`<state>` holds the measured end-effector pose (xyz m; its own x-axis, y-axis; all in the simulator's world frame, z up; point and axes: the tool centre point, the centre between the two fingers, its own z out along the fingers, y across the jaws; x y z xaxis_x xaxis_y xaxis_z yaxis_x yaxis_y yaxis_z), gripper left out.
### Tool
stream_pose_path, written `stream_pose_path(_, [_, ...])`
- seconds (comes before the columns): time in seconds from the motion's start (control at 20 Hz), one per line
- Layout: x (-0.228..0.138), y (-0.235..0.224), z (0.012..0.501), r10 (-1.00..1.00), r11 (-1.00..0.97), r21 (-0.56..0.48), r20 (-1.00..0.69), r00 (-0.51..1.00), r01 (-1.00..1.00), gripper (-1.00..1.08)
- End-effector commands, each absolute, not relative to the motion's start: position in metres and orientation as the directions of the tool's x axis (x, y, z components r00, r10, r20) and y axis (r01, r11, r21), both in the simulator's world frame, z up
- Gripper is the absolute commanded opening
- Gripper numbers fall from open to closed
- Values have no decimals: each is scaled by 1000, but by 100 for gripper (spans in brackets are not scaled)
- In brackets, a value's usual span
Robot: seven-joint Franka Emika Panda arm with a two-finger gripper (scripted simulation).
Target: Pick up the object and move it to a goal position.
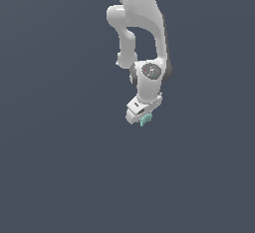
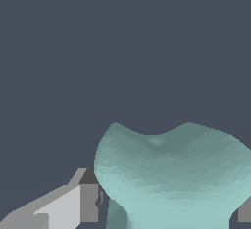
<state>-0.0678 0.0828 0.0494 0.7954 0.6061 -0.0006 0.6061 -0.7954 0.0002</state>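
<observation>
Filling the wrist view, that lumpy mint-green blocky object [image 2: 171, 174] sat right between the white gripper's [image 1: 141, 119] grey fingers [image 2: 89, 202], clamped tight, poking out below the white robot arm [image 1: 142, 28] against plain dark grey.

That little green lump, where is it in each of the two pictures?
Exterior view: the object peeks out just below the white gripper, slightly below picture centre.
Wrist view: it fills the foreground between the fingers.
Shared landmark: the gripper itself.
</observation>
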Motion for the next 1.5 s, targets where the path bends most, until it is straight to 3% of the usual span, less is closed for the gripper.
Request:
stream_pose_path(0.0, [-68,79,57,606,-796,1,0,796,606,-100])
stream_pose_path(0.5, [-71,47,123,606,-795,0,0,795,606,-100])
stream_pose_path(1.45, [-79,-47,323,607,-794,-3,3,794,607,-100])
